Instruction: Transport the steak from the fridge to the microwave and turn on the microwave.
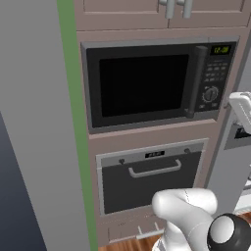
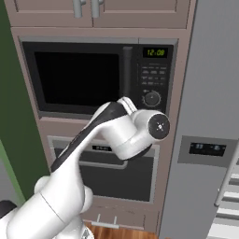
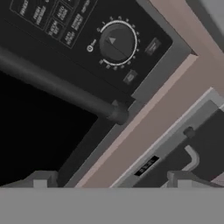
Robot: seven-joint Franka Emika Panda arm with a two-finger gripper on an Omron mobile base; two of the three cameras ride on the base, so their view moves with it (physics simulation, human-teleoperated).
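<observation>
One dark grey microwave (image 1: 147,83), door shut

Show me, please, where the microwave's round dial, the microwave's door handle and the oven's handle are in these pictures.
microwave dial (image 3: 117,42), hand view, centre of the round knob.
microwave door handle (image 1: 197,81), left base view, middle of the vertical bar.
oven handle (image 1: 155,170), left base view, middle of the horizontal bar.

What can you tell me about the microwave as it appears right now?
The microwave is a dark grey box built into pinkish-brown cabinetry, above the oven and beside the fridge. Its black window door is shut, with a dark vertical bar handle at its right edge. The panel right of that carries a green clock, rows of buttons and a round dial. Nothing touches it.
</observation>
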